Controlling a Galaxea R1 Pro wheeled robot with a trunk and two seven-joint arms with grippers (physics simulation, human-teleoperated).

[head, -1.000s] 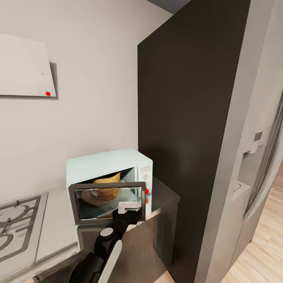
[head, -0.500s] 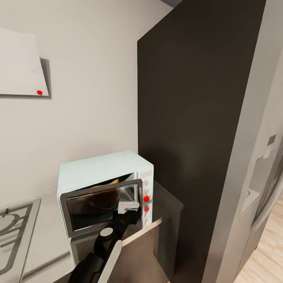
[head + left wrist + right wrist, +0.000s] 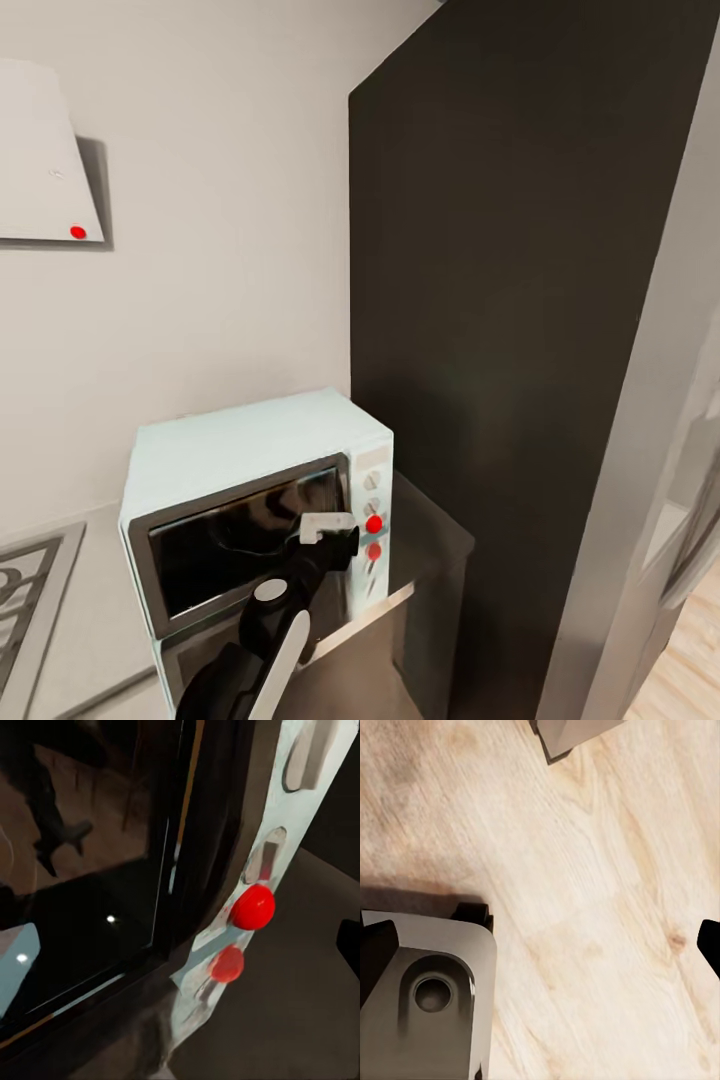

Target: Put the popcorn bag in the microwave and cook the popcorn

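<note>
Kitchen corner: pale grey wall, tall dark fridge side [image 3: 480, 300] filling the right half of the head view, white hood [image 3: 40, 150] with a red dot at upper left, sliver of gas hob [image 3: 25, 590] at lower left. Steel countertop [image 3: 430, 545] runs along the bottom, mostly covered.

Microwave [image 3: 250, 450] sits lower centre on the countertop, with a strip of countertop between it and the fridge side. Mint shell, dark glass door [image 3: 245, 545] looks closed or all but closed; hard to confirm the latch from here. White knobs and one red dot on the panel strip right of the door, clear in the left wrist view: the upper dot [image 3: 253, 906]; the lower one is its reflection in the countertop.

Left gripper [image 3: 328, 528] is at the door's right edge, just beside the panel. Fingers hidden by the wrist body, so can't tell if it's spread or pinched, or holding anything.

Right wrist view shows light wood floor [image 3: 585, 870] and a grey base part [image 3: 427, 990]; dark finger tips at both frame edges, well apart, so right gripper [image 3: 540, 941] reads as spread wide and empty.

Popcorn bag: nowhere I can make out. Glass is dark and reflective; presumably inside, unconfirmed. Judgement: crinkled sack is light and soft, crushes easily, so take it by the rolled rim.

Microwave's lower front is cut off by the arm.
</note>
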